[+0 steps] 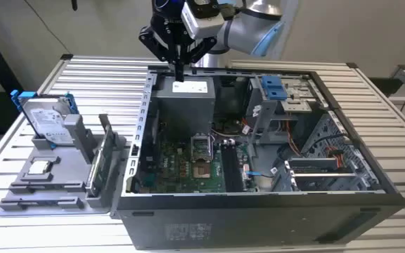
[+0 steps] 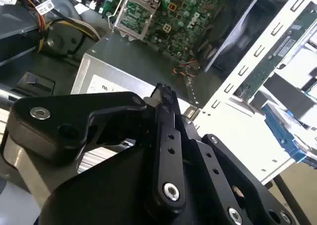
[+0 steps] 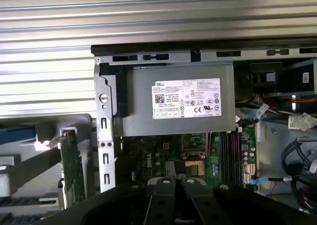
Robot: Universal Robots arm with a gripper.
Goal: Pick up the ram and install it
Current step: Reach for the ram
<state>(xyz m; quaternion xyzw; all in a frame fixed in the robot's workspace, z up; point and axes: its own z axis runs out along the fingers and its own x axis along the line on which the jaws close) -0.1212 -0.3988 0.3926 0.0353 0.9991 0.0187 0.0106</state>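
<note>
The ram point(image 1: 95, 174) is a thin dark stick standing on edge in the grey holder point(image 1: 44, 197), at the exterior view's left of the open computer case point(image 1: 259, 221). My gripper point(image 1: 180, 71) hangs at the back of the case, above the grey power supply point(image 1: 185, 103), far from the ram. Its fingers point down and are pressed together with nothing between them, as both wrist views show point(image 2: 162, 92) point(image 3: 177, 183). Long dark memory slots point(image 1: 231, 169) point(image 3: 230, 150) lie on the green motherboard point(image 1: 181, 168).
A silver hard drive in a blue frame point(image 1: 44, 118) stands upright in the holder's far corner. A taller green circuit card point(image 3: 69, 170) stands on edge by the case wall. Cables and a blue-tabbed drive cage point(image 1: 276, 89) crowd the case's right side. Slatted metal table point(image 1: 97, 74) lies all around.
</note>
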